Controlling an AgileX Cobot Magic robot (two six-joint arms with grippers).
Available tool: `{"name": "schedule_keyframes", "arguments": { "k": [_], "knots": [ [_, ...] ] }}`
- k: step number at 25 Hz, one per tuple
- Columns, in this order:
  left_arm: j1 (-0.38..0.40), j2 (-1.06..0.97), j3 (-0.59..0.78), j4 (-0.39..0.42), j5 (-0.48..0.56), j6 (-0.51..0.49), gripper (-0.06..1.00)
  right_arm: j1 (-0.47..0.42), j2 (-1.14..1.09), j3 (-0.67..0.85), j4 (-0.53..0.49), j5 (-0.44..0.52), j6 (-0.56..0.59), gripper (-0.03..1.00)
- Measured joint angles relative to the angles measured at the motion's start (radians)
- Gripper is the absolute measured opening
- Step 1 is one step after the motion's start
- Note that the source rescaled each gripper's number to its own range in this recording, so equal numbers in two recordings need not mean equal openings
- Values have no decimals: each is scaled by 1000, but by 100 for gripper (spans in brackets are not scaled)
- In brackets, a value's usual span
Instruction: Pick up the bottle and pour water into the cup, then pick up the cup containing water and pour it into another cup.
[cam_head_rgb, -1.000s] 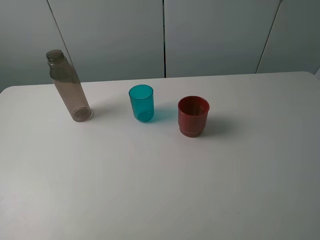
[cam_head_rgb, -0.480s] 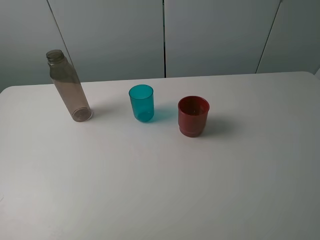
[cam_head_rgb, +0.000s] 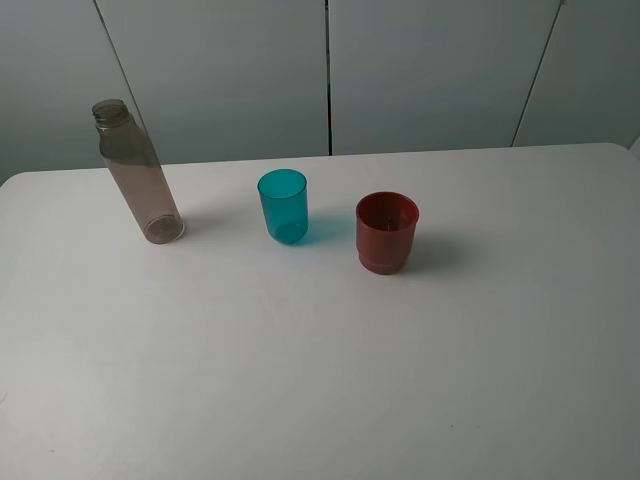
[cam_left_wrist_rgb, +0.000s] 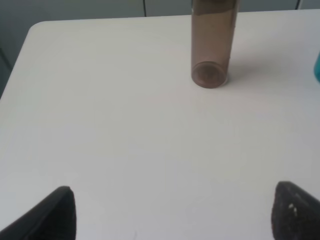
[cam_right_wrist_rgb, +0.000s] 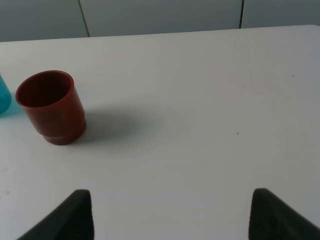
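In the high view three things stand in a row across the upper half of the white table (cam_head_rgb: 480, 350): the bottle (cam_head_rgb: 137, 175) at upper left, the cup (cam_head_rgb: 283, 205) just left of centre, the red cup (cam_head_rgb: 386, 232) at centre. All stand upright and apart; neither arm shows in this view.

In the left wrist view the left gripper (cam_left_wrist_rgb: 172, 212) has its fingertips spread wide at the lower corners, nothing between them. The bottle (cam_left_wrist_rgb: 212, 45) stands at top centre-right, well ahead and a little right of the gap's midline, its long axis vertical. This arm looks the nearer one for the first pick.

The right gripper (cam_right_wrist_rgb: 172, 215) is likewise spread and empty, with the red cup (cam_right_wrist_rgb: 50, 107) at middle left.

Nothing in the high view differs from the earlier frames; the task looks unstarted.
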Motion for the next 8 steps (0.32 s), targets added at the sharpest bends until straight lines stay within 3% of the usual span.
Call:
{"name": "schedule_keyframes", "arguments": {
  "k": [8],
  "knots": [
    [29,0,0,0,0,0,100,0,0,0,0,0,-6,10]
  ]
}}
